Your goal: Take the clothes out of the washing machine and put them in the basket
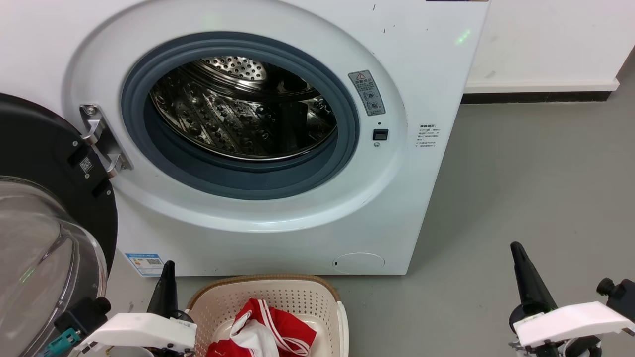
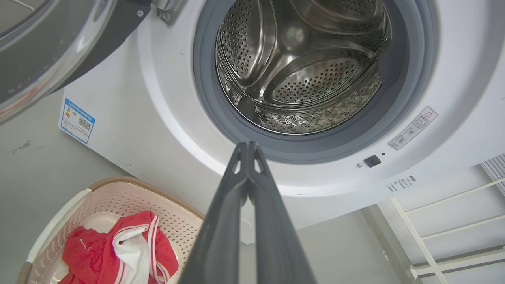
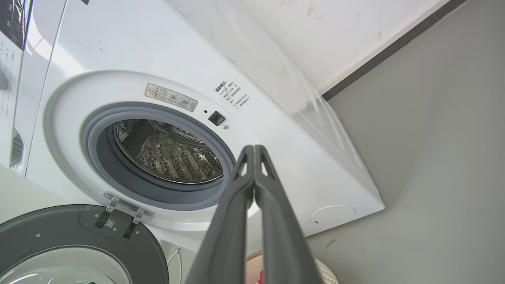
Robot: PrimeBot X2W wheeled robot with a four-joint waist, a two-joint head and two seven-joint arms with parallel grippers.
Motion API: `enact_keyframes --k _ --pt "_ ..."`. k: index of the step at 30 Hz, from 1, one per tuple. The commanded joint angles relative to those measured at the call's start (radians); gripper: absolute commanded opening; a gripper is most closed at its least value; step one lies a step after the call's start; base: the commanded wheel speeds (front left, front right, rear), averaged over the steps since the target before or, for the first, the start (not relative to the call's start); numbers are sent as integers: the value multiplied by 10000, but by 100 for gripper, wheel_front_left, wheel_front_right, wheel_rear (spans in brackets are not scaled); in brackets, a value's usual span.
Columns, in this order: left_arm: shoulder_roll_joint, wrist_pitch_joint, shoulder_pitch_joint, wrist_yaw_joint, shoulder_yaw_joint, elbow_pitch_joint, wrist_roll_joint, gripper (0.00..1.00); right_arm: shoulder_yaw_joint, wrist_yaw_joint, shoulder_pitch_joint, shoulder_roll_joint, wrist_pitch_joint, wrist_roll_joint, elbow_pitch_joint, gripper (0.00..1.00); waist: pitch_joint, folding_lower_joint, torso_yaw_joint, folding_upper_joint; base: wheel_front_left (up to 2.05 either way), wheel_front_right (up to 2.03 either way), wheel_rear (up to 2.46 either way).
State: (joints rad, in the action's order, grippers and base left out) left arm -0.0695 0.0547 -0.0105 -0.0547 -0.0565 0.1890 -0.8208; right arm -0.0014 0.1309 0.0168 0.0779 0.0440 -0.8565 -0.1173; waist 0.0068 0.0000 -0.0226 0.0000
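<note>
At the lower left of the head view, our left pincer (image 1: 167, 270) has its fingers pressed together and holds nothing. Just beside it is the basket (image 1: 297, 297), where the red clothes (image 1: 283, 332) lie, cut off by the bottom edge. Above, the washing machine (image 1: 278, 238) stands with its door (image 1: 44, 144) swung left and its drum (image 1: 233, 119) showing perforated steel. At the lower right, our right pincer (image 1: 518, 253) is likewise closed and empty.

A smooth grey floor (image 1: 526, 188) with a few faint scuffs runs back to a plain white wall (image 1: 545, 44). A dark skirting strip (image 1: 536, 97) lines the wall's foot under a white ledge. The left wrist view catches a white frame of thin bars (image 2: 414, 236). Light is soft and even
</note>
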Motion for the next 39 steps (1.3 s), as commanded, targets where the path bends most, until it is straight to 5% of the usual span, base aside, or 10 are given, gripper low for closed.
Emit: enact_keyframes --k 1,39 --pt "-15 -58 -296 -71 -60 -68 -359 0 -36 0 -345 80 -38 -390 36 0 0 0 5 0 0 0 0" --pt "98 -964 -702 -459 -358 282 -4490 0 -362 0 -861 95 -667 -4545 -665 0 -17 0 106 0 0 0 0"
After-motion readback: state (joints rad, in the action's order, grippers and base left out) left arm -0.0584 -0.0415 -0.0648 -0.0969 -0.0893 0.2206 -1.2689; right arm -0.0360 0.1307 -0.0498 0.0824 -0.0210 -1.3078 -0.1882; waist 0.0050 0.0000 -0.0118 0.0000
